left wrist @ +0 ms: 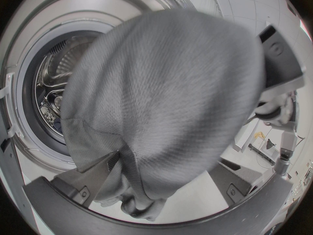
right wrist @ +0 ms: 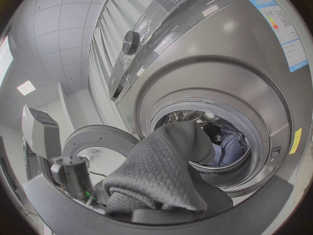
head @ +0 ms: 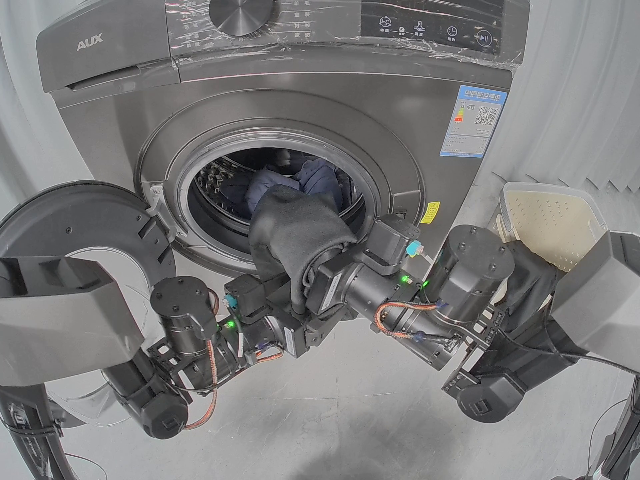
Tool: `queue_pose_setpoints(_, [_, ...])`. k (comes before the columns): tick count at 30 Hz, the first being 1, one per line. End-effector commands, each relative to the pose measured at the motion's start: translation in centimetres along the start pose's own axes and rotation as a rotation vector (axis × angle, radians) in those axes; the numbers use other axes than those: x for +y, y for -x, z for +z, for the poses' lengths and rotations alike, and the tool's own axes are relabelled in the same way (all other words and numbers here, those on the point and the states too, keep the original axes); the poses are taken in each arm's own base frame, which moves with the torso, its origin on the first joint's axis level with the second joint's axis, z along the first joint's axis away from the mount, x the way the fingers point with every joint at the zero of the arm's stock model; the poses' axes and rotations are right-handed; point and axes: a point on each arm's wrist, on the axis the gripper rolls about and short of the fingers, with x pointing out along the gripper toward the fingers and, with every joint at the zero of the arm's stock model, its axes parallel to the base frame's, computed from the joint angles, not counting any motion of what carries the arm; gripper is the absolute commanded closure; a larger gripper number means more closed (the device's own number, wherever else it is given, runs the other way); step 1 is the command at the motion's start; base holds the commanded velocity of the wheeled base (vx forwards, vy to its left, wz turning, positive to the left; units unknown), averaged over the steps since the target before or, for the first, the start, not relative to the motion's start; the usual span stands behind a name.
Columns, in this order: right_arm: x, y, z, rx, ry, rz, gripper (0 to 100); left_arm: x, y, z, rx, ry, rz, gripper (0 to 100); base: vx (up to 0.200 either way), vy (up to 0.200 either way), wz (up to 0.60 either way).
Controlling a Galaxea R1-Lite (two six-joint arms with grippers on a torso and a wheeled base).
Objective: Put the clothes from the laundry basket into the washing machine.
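Dark grey garment (head: 293,235) is draping over the left gripper (head: 285,316) and right gripper (head: 323,280) at the washing machine (head: 280,101) mouth, mid-frame; cloth's hiding both grips, can't tell.

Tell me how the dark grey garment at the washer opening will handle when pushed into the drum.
Likely floppy: the grey garment sags in folds over the right arm instead of holding shape. Probably light for its bulk, as it bunches loosely. Its textured knit looks grippy, so it may catch on the opening rim rather than slide in.
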Motion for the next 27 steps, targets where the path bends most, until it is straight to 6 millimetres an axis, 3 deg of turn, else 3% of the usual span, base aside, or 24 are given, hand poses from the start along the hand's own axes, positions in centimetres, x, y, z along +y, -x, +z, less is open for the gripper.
queue_pose_setpoints(1, [0.9, 0.2, 0.0, 0.003, -0.009, 0.019, 100, 0.6, -1.9, -2.1, 0.028, 0.005, 0.028, 0, 0.0, 0.0, 0.0])
queue_pose_setpoints(12, [1.4, 0.8, 0.3, 0.007, -0.021, 0.012, 100, 2.1, -2.5, -2.2, 0.01, 0.005, 0.107, 0, 0.0, 0.0, 0.0])
queue_pose_setpoints(13, [1.7, 0.9, 0.3, 0.008, -0.032, 0.016, 100, 2.2, -2.6, -2.0, 0.0, 0.008, 0.125, 100, 0.0, 0.0, 0.0])
queue_pose_setpoints(22, [1.8, 1.4, 0.4, 0.01, -0.044, 0.02, 100, 2.5, -3.5, -0.9, -0.059, 0.011, 0.132, 100, 0.0, 0.0, 0.0])
queue_pose_setpoints(27, [0.7, 2.6, 1.5, 0.005, -0.035, -0.014, 100, 2.9, -3.3, 0.1, -0.093, 0.028, 0.166, 100, 0.0, 0.0, 0.0])
